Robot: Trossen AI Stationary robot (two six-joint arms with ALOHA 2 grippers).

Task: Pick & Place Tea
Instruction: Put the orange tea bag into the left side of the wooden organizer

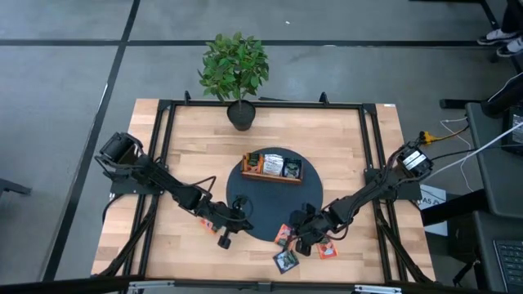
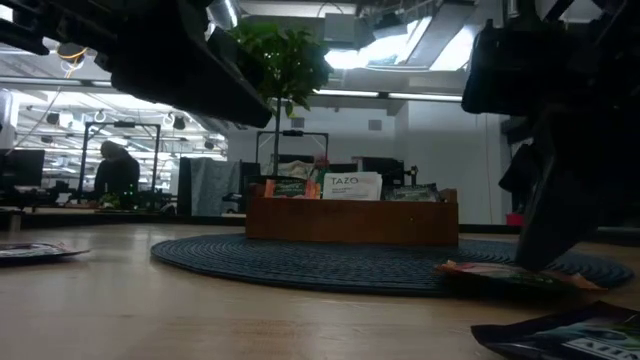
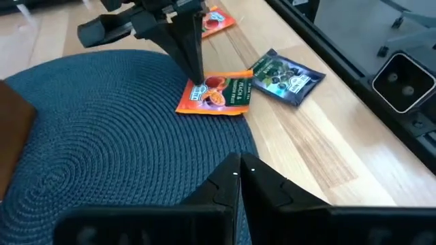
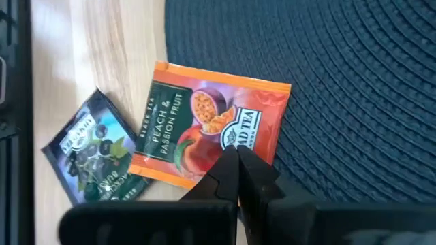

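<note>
An orange tea sachet lies flat at the near edge of the round dark-blue mat, partly on the mat and partly on the wood. My right gripper is shut, with its tips on this sachet. Beside it on the wood lie a dark sachet and a second orange sachet. The wooden tray stands on the mat's far half with sachets upright in it. My left gripper is shut over the mat's near left edge, pointing at the right gripper, and touches nothing. My right gripper sets its shut fingertips on the printed face of the orange sachet, close to one edge. The fingers come slanting down from the table's right side. The sachet stays flat, one part on the mat and the other on the bare wood.
A potted plant stands at the table's far edge. A black frame runs along the table's sides. In the low view a flat sachet lies on the wood at the left. Bare wood shows on either side of the mat.
</note>
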